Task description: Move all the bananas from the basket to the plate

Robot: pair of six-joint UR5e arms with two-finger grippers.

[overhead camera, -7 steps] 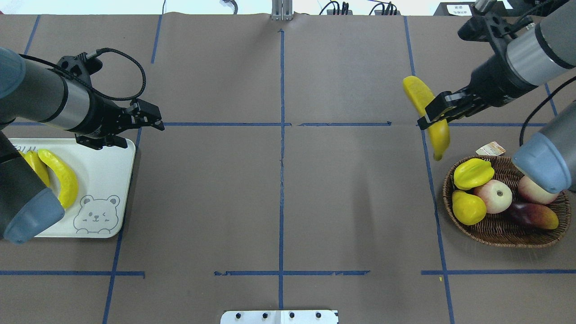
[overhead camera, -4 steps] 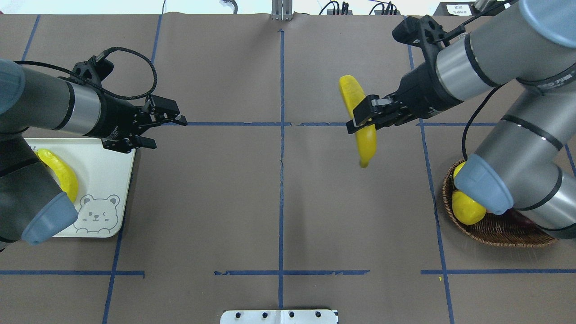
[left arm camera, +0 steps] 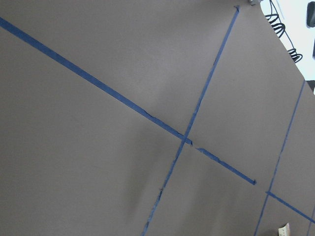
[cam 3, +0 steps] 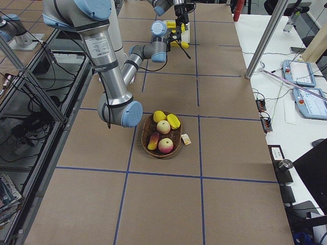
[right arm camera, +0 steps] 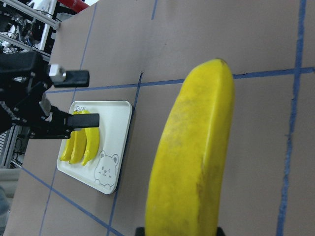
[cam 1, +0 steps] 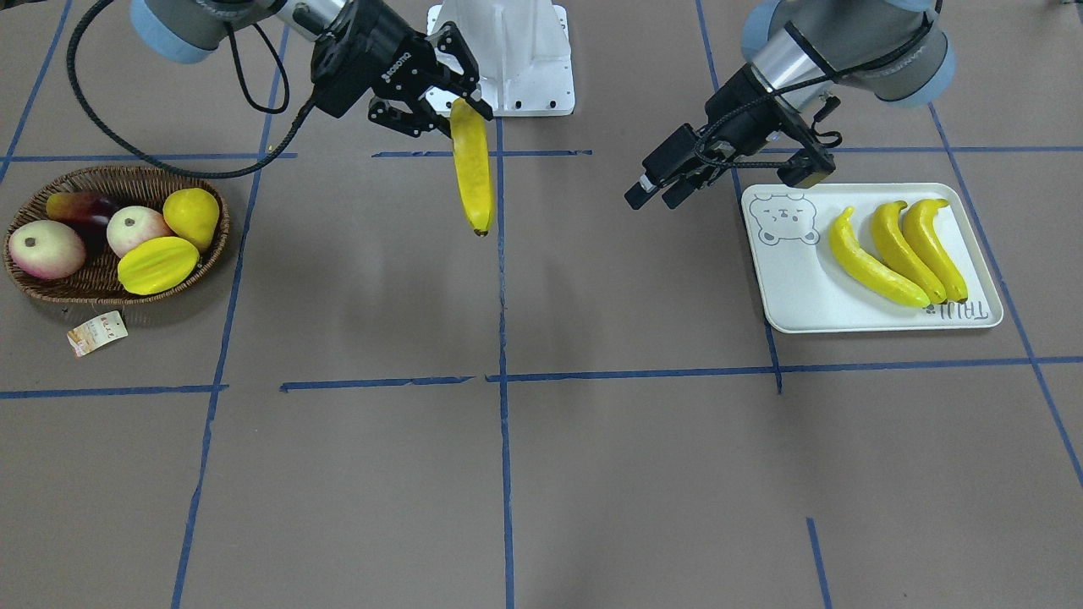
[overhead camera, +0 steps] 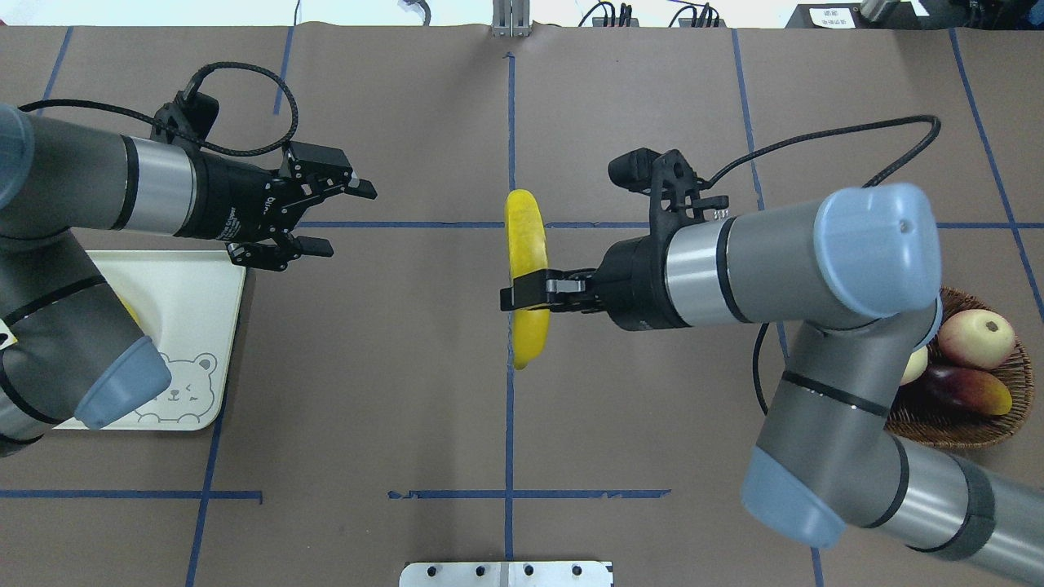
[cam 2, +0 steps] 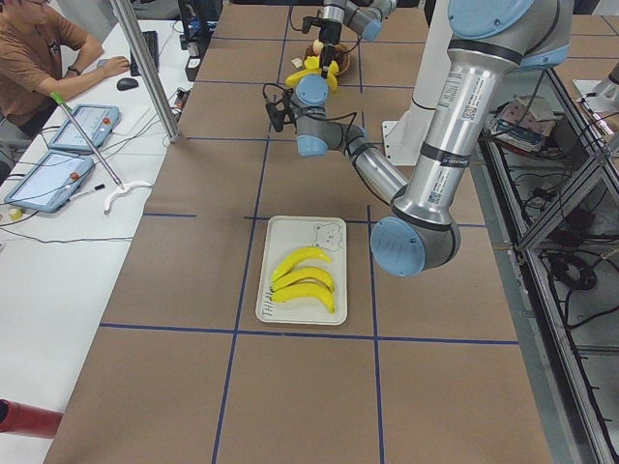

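Note:
My right gripper [overhead camera: 522, 295] is shut on a yellow banana [overhead camera: 526, 244], held in the air over the table's centre line; in the front view the banana [cam 1: 472, 169] hangs down from the gripper [cam 1: 442, 103]. The right wrist view shows it close up [right arm camera: 197, 157]. Three bananas [cam 1: 901, 247] lie side by side on the bear-print plate [cam 1: 795, 283]. My left gripper [overhead camera: 349, 218] is open with nothing in it, out past the plate [overhead camera: 192, 302] towards the middle. The wicker basket [cam 1: 51, 292] holds no banana that I can see.
Two apples [cam 1: 135, 228], a starfruit [cam 1: 158, 264], a yellow pear-shaped fruit [cam 1: 193, 216] and a dark fruit lie in the basket, its paper tag [cam 1: 97, 331] on the table beside it. The right arm's elbow [overhead camera: 864, 253] overhangs the basket [overhead camera: 954, 432]. A person sits at a side table [cam 2: 39, 58].
The right arm has carried the banana leftward from beside the basket to the table's centre. The left gripper has moved rightward, away from the plate, still open.

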